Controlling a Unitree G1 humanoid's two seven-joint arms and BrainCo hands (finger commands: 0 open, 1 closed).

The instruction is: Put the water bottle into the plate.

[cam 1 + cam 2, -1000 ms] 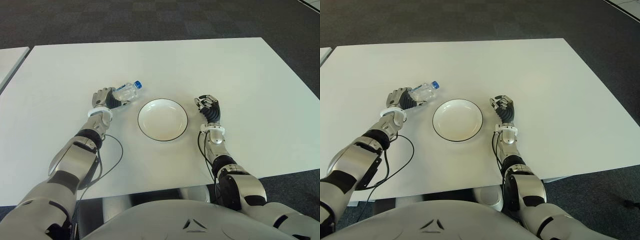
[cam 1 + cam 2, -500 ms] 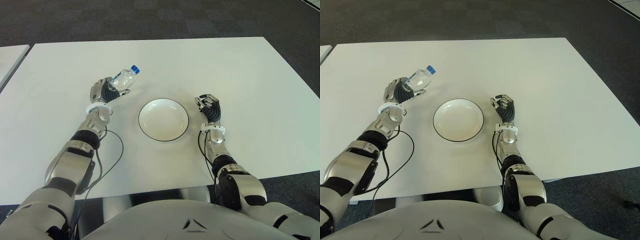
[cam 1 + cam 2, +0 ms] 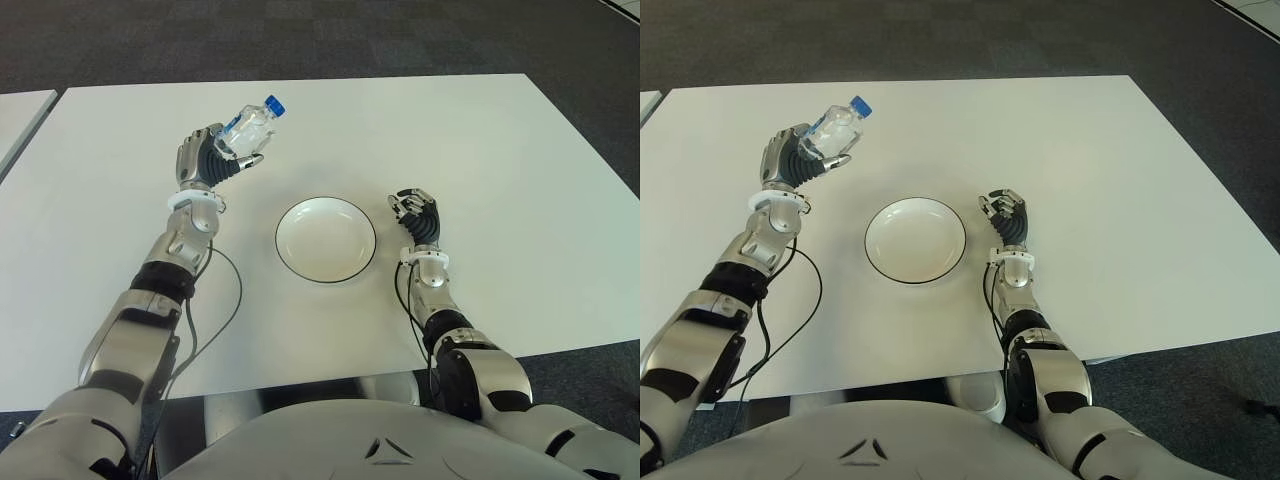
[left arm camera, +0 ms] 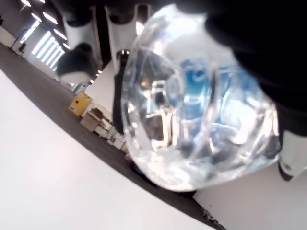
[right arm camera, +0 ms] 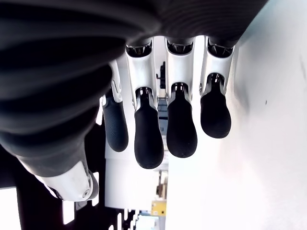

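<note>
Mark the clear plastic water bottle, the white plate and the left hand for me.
Clear plastic water bottle with blue cap (image 3: 250, 125), left eye view, on its body.
White round plate with dark rim (image 3: 326, 238), left eye view, on its bare centre.
Left hand (image 3: 207, 162), left eye view, on the knuckles.

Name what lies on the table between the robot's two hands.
In the eye views, the white plate lies between them, empty. The left hand holds the water bottle raised on its left side; the right hand shows idle to its right, holding nothing.
</note>
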